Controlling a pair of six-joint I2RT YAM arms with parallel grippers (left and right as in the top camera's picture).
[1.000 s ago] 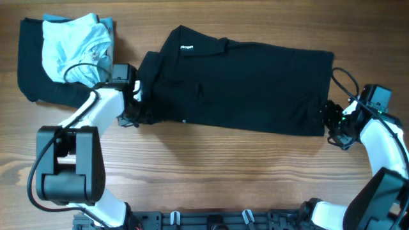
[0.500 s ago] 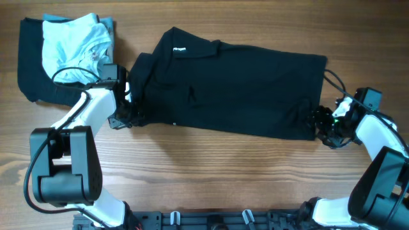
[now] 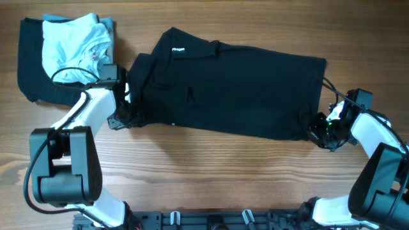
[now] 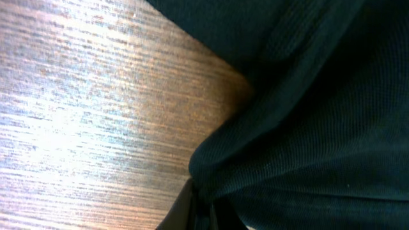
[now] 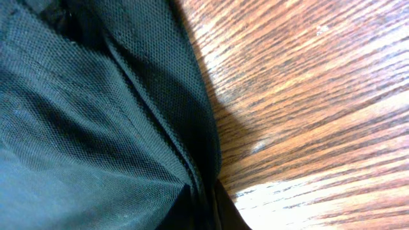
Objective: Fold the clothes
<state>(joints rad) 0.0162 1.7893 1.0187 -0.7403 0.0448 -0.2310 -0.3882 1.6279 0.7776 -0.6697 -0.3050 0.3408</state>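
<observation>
The left hand is pinched shut on the black shirt, at the sleeve end near the collar. In the left wrist view a fold of shirt goes in between the fingers at the bottom, w/ bare tabletop beside it. The right hand is closed tight on the shirt too, at the hem corner on the other end. The right wrist view shows the hem bunched into the fingers. Between the 2 hands the shirt lies spread flat across the middle of the tabletop, w/ its white neck label up & toward the far edge. In the far left corner a pale blue & white garment sits on another black cloth.
</observation>
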